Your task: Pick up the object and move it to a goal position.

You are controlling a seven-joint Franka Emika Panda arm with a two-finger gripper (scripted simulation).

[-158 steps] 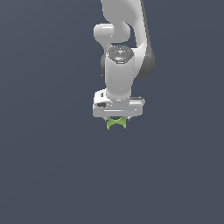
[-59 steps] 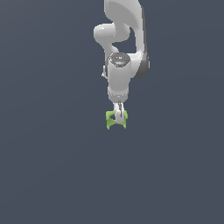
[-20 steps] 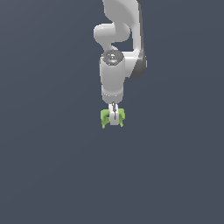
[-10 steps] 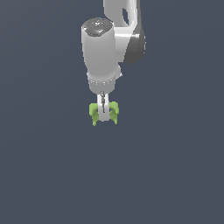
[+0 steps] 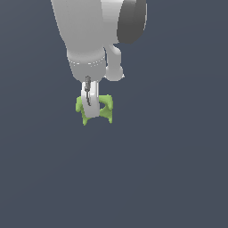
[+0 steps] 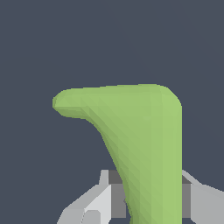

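Note:
The lime-green object [image 5: 105, 108], an arched piece with short pointed legs, hangs in my gripper [image 5: 91, 109] in the exterior view, just under the white arm. The gripper is shut on it, its white body, seen edge-on, lying across the object's front. In the wrist view the green object [image 6: 144, 144] fills the middle of the picture, with the grey and white fingers [image 6: 98, 205] on either side of its lower end. No goal marker shows in either view.
The white arm [image 5: 89, 31] with its dark joint cap [image 5: 132, 20] fills the top of the exterior view. Around it is a plain dark grey-blue surface [image 5: 169, 169].
The arm has swung toward the camera and to the exterior view's left, so it looks much larger. The green object has gone with it, still held.

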